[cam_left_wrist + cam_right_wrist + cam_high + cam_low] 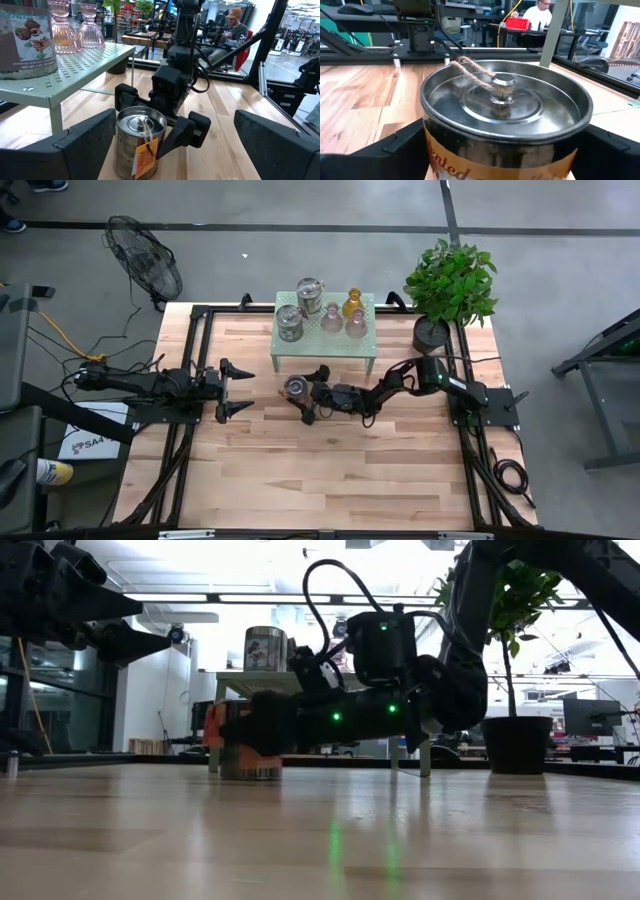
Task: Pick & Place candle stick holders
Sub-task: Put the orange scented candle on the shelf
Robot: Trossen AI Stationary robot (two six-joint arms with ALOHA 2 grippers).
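1. The right gripper (303,400) has its jaws spread wide around a silver tin holder (295,387), low on the table (300,470).
2. The left gripper (240,389) waits nearby, open and empty.
3. Five more holders (322,308) stand on the green stand (322,345), beside a potted plant (447,285).

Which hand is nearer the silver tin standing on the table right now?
Right. The right hand has a finger on either side of the tin, in front of the green stand. The left hand waits open, well off to the tin's left.
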